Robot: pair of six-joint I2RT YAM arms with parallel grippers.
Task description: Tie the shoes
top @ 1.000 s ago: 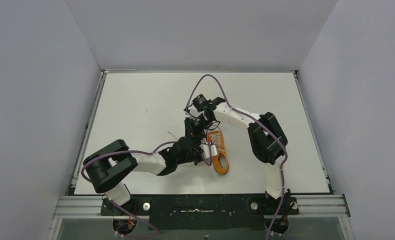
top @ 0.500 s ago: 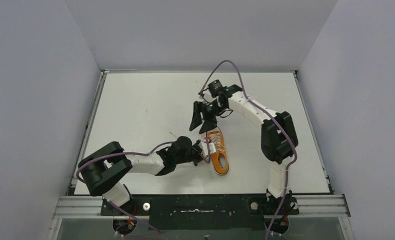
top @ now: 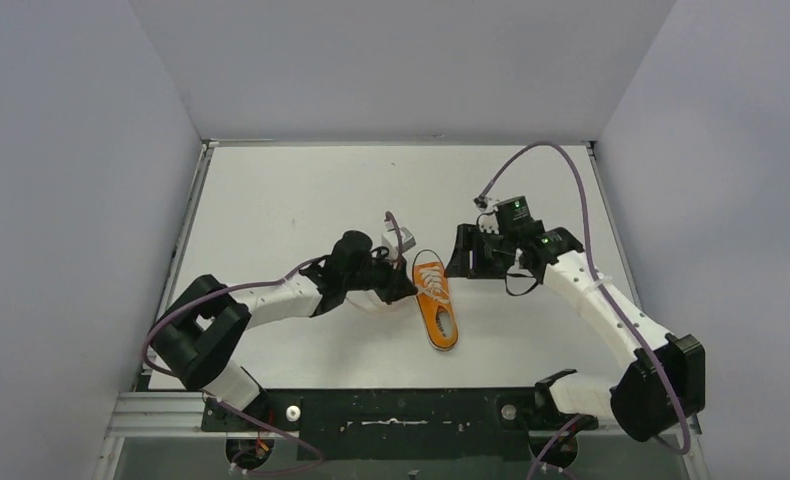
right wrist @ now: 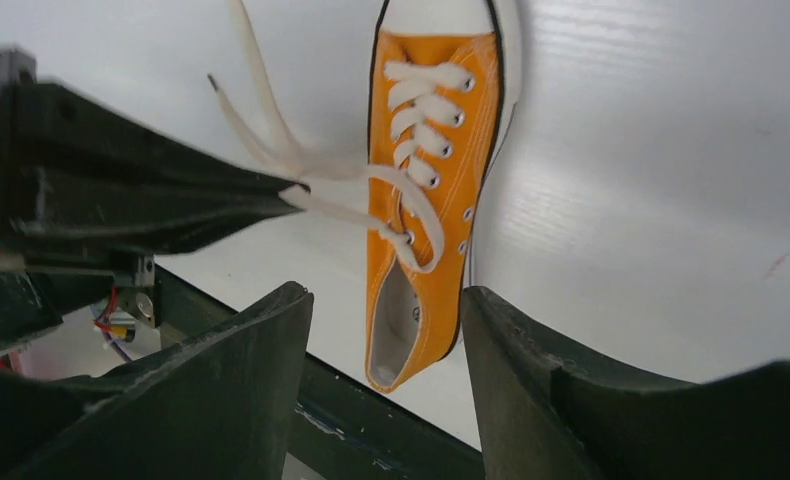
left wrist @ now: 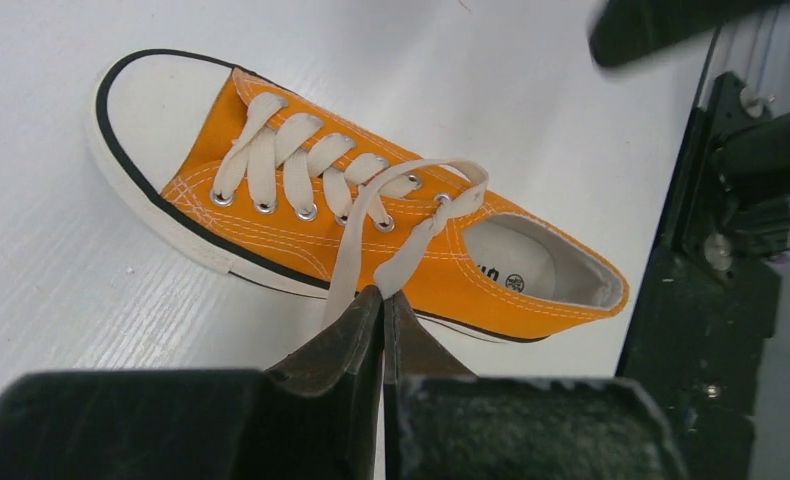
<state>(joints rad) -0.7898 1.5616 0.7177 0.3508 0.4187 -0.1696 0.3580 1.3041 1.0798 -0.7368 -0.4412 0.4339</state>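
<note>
Left wrist view has the left gripper [left wrist: 381, 300] pinched tight on both strands of the laces [left wrist: 343, 255], drawn off toward 9 o'clock of the sneaker [left wrist: 441, 275]. The right gripper [right wrist: 386, 300] hangs at its 3 o'clock, jaws apart and empty. I judge the pull should be level and gentle, lest the light shoe slide, with one strand handed across. Orange canvas, white toe cap [left wrist: 156, 105] aimed at 12 o'clock, it lies near the middle of the table [top: 271, 200].
</note>
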